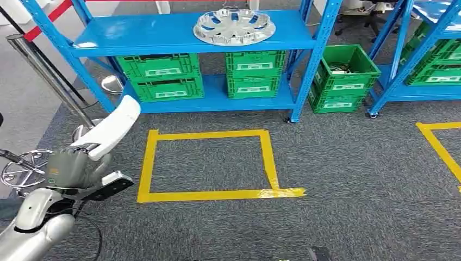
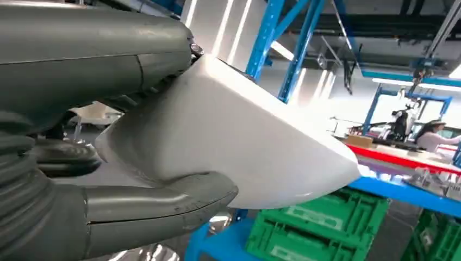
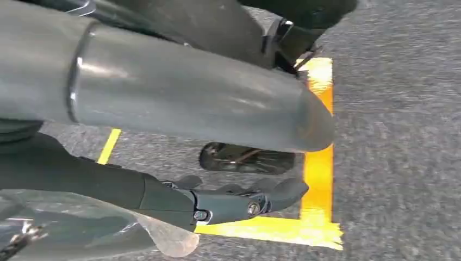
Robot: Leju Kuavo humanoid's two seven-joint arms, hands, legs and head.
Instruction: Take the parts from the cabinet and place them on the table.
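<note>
Left hand: I am gripping a white part (image 1: 111, 128) in my left hand (image 1: 70, 168), thumb under it and fingers (image 2: 98, 60) over the top, as the left wrist view is showing.
White part: it is sticking up and forward out of my grip, most of its length hanging free past my fingers and pointing toward the blue rack (image 1: 190, 38).
Right hand: my right hand (image 3: 217, 157) is hanging low over the grey carpet (image 1: 353, 179) by the yellow tape (image 3: 318, 163); its fingers are lying loosely apart and I am holding nothing in it.
Around me: a silver wheel cover (image 1: 234, 26) is lying on the rack's upper shelf, green crates (image 1: 163, 79) are sitting below it, and a chrome post (image 1: 46, 76) is standing close beside my left arm.
Table: I am not seeing the table from here, so I judge the carrying is unfinished.
Risk, slipping: the part is smooth and I am holding it near one end, so a jolt while walking could be levering it out of my fingers.
Risk, knocking: the free end is reaching ahead of me, so turning near the post or rack could be striking it loose.
</note>
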